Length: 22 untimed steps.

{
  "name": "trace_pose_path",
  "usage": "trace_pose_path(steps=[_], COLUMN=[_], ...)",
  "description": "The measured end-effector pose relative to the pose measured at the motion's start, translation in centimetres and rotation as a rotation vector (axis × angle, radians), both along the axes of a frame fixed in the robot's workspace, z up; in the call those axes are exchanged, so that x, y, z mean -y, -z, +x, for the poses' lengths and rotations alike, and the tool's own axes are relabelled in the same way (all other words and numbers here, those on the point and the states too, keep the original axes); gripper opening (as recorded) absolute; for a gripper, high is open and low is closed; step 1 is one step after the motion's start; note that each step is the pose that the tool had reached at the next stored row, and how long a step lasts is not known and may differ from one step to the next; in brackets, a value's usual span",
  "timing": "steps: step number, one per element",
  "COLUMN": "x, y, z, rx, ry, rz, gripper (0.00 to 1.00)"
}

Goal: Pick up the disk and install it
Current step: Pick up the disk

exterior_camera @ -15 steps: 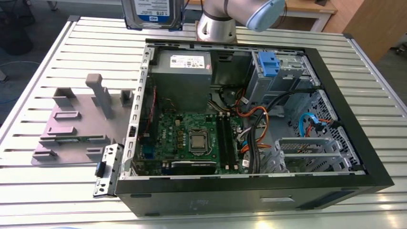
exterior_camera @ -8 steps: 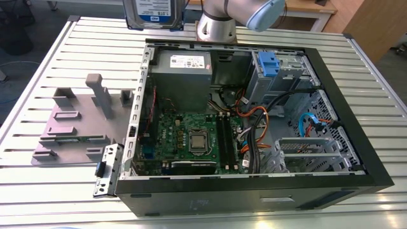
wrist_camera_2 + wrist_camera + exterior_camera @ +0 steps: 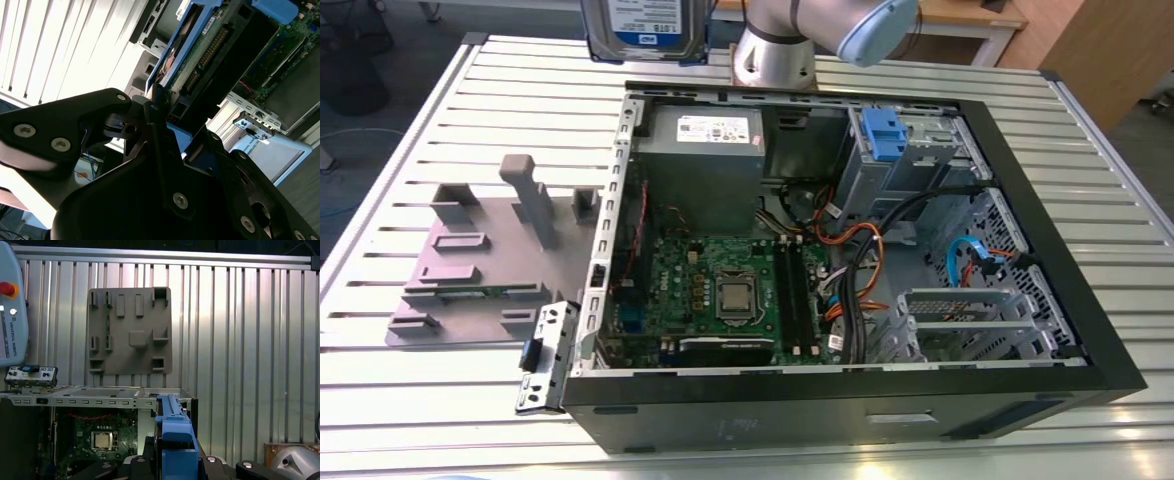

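Behind the open case (image 3: 827, 420), over the table (image 3: 440, 410), your hand (image 3: 159, 112) is clamped on the disk (image 3: 647, 28). The second wrist view shows you its circuit board (image 3: 210, 47), the exterior view its label (image 3: 647, 18).

Robotics lab: slatted metal bench (image 3: 467, 120), opened computer case (image 3: 854, 405)

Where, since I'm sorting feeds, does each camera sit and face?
Exterior view: off the arm, looking down into the open case; the arm and the disk show.
First wrist view: on the arm, facing down at the fixture plate; the gripper shows.
Second wrist view: on the arm, looking along the gripper's black body at the disk's edge.
Shared: all three show the disk and case.
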State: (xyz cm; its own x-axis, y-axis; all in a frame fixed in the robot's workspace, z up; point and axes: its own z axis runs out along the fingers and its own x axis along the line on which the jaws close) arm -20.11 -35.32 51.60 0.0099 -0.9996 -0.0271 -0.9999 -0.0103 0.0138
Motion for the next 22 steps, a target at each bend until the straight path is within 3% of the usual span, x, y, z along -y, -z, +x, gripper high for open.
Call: trace_pose_path(steps=[22], x=[0.00], y=[0.01], z=[0.72], rx=[0.0000], ry=[0.000], rz=[0.0000], gripper=[0.36])
